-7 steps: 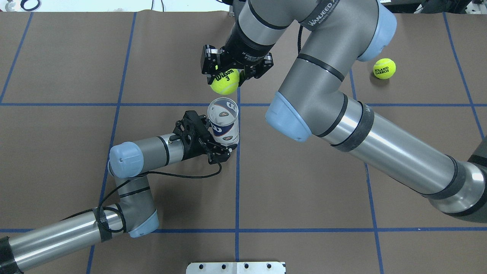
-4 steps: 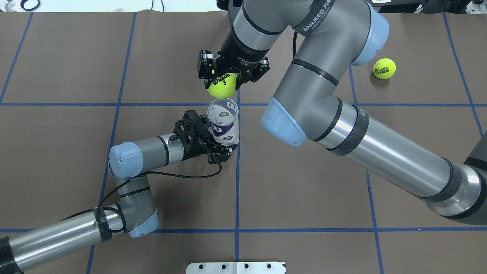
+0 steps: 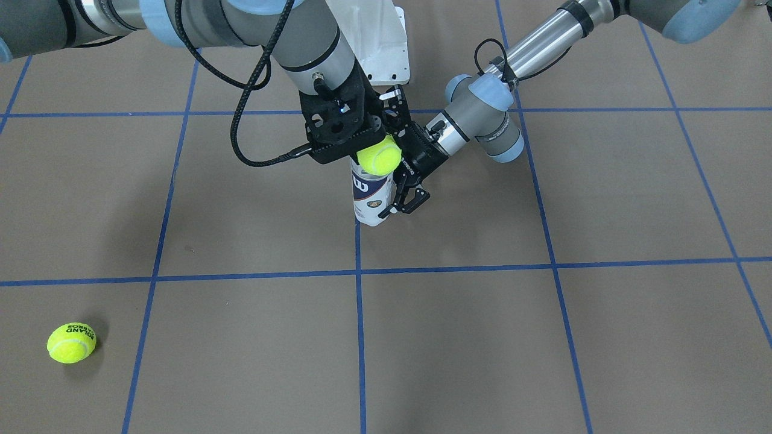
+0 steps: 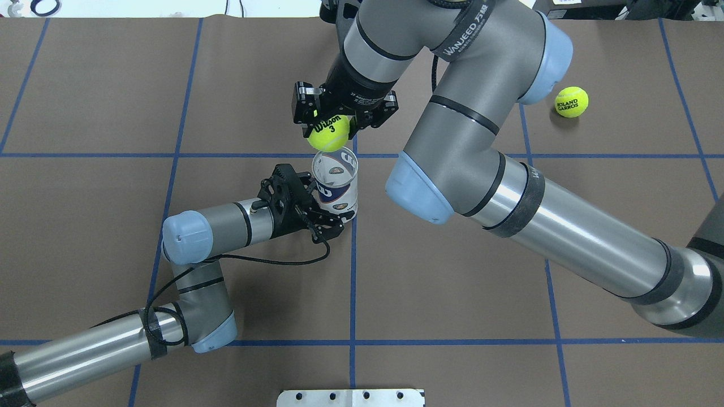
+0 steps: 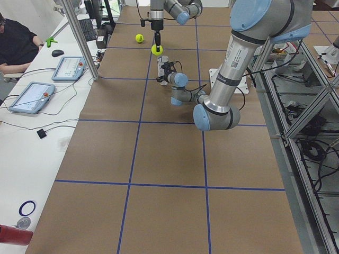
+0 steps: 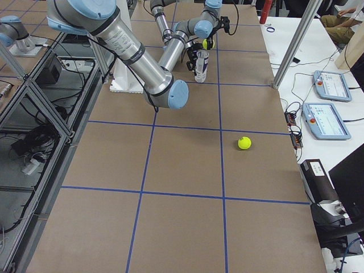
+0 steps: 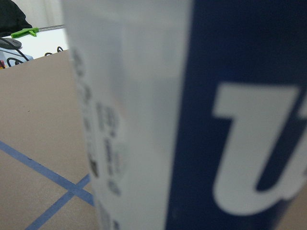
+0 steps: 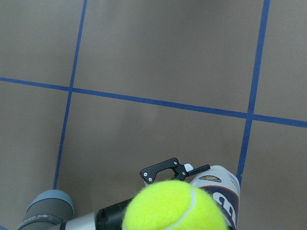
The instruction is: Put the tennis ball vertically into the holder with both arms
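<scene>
The holder [image 4: 335,185] stands upright near the table's middle, a clear can with a white and navy label, its mouth open upward. My left gripper [image 4: 323,210] is closing on its lower part from the side; the left wrist view is filled with the holder's label [image 7: 230,143]. My right gripper [image 4: 335,125] is shut on a yellow tennis ball [image 4: 329,134] marked "Wilson 3". The ball hangs just above the far edge of the holder's rim. From the front, the ball [image 3: 379,155] sits right over the holder [image 3: 370,199]. The right wrist view shows the ball [image 8: 175,207] above the holder's mouth [image 8: 219,190].
A second tennis ball [image 4: 571,102] lies on the brown mat far to the right, also seen as ball [image 3: 72,342]. The white base plate [image 4: 350,397] is at the near edge. Control tablets [image 5: 66,67] and a seated person [image 5: 16,45] are beside the table.
My right gripper has barely moved the ball, which stays just over the holder's far rim. The left arm has stayed in place.
</scene>
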Controlling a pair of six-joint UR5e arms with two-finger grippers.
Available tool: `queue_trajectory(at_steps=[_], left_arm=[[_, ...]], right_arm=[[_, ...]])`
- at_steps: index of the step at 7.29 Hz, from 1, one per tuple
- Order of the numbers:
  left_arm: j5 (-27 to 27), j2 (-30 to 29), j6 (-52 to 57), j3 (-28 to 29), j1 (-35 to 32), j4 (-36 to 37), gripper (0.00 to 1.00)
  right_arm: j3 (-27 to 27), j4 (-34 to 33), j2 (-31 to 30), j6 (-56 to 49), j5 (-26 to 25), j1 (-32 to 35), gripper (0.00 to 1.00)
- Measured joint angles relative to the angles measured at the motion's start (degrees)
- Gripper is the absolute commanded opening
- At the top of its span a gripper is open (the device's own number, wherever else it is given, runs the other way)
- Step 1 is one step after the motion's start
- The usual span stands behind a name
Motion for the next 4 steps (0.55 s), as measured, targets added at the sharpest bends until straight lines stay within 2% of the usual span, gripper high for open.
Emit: queue_trajectory(at_steps=[4], left_arm=[[0.0,0.0,-0.1,0.0,0.0,-0.1,0.78]], right_arm=[[0.0,-0.1,-0.3,0.0,-1.1,-1.0,0.00]])
